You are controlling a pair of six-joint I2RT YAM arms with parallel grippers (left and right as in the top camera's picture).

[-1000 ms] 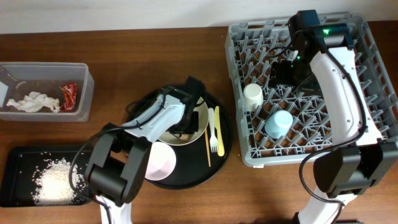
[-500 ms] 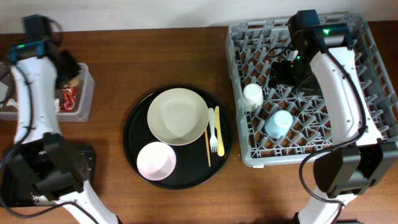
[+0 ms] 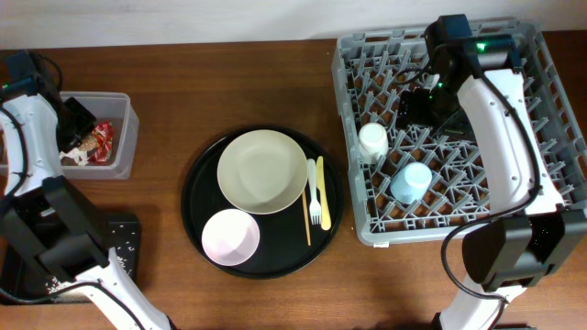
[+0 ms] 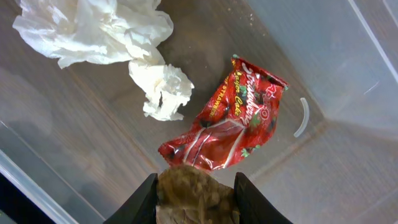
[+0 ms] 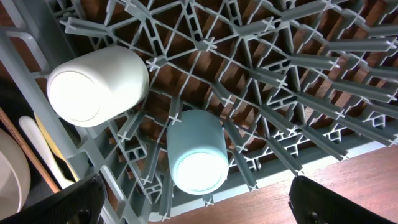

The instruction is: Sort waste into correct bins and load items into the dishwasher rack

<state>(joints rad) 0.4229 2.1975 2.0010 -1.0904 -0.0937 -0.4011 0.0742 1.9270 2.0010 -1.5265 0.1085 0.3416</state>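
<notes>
Pinching brown lump in left gripper, jaws narrow, over clear tub at 10 o'clock; napkins, red wrapper already in. Holding right gripper wide above rack at 2 o'clock, white cup and blue cup racked. Left to load, mid-table: plate, pink bowl, fork, knife, stick.

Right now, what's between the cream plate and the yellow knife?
The white fork, alongside the knife, and lower down the thin wooden stick by the plate's edge. Seen overhead.

Tub far left w/ wrapper, napkins inside; round tray centre; rack right, 2 cups inside.
</notes>
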